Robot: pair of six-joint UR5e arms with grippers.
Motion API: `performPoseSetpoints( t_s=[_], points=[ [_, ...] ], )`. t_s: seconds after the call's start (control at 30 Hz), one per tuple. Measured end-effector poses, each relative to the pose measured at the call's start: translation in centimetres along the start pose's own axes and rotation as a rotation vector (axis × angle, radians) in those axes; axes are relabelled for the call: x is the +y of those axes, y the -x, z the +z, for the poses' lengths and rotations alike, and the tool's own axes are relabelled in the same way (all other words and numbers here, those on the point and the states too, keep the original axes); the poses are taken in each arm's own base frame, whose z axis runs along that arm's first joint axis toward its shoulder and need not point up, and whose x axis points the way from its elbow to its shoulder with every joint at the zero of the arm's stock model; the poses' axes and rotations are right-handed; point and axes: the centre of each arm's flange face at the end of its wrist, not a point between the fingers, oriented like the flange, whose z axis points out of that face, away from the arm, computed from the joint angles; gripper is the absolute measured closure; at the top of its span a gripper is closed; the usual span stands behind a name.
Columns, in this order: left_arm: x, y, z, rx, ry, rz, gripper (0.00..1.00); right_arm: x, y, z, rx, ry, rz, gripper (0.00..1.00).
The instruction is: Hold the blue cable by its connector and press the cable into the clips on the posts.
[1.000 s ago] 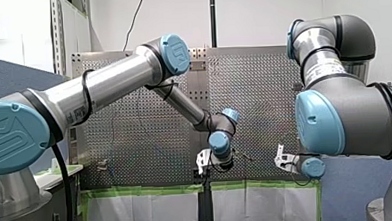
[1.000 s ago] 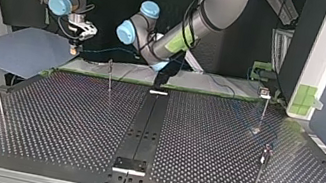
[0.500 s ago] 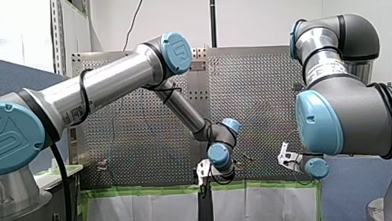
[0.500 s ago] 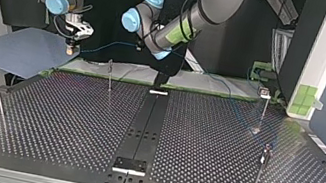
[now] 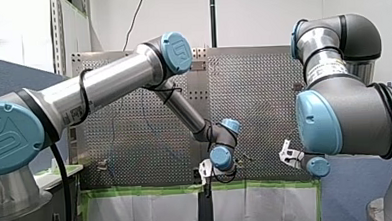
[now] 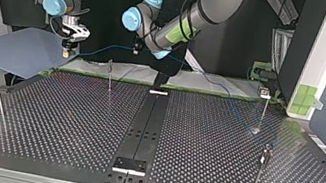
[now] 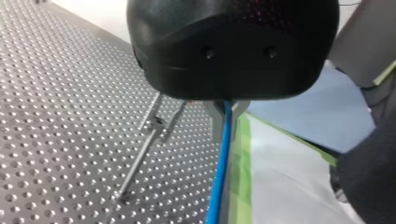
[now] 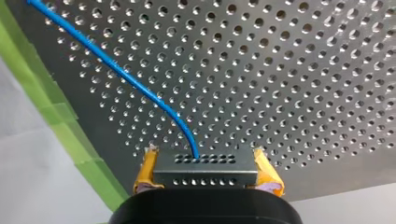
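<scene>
While right fingers (image 8: pixel 147 171) clamp connector (image 8: pixel 205 171), left fingers (image 7: pixel 215 120), pinching blue cable (image 7: pixel 221 161), have moved away from them.

The cable (image 8: pixel 135 86) is blue, the tape (image 8: pixel 58 119) green.

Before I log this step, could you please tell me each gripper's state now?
Left gripper: closed on the blue cable.
Right gripper: closed on the connector.

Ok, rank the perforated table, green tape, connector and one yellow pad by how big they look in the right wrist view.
1. perforated table
2. green tape
3. connector
4. yellow pad
The connector and pad sit nearest the camera, so they look bigger than they are.
</scene>
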Motion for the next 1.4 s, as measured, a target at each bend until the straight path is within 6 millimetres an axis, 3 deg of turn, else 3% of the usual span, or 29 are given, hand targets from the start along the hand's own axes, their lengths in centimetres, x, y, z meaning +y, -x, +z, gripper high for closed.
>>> performPoseSetpoints(
  t_s=[0.9,1.1,1.4],
  points=[
    [0.2,2.6,3.9,-0.181,-0.09,-0.124,1.0,-0.7,-1.3,2.2,0.061,-0.042,-0.003,1.0],
    [0.2,1.8,5.5,-0.218,-0.111,-0.142,1.0,-0.4,-0.3,2.7,0.073,-0.042,-0.014,1.0],
    [0.2,3.1,7.0,-0.285,-0.141,-0.173,1.0,0.7,1.3,2.7,0.035,-0.006,-0.057,1.0]
  ],
)
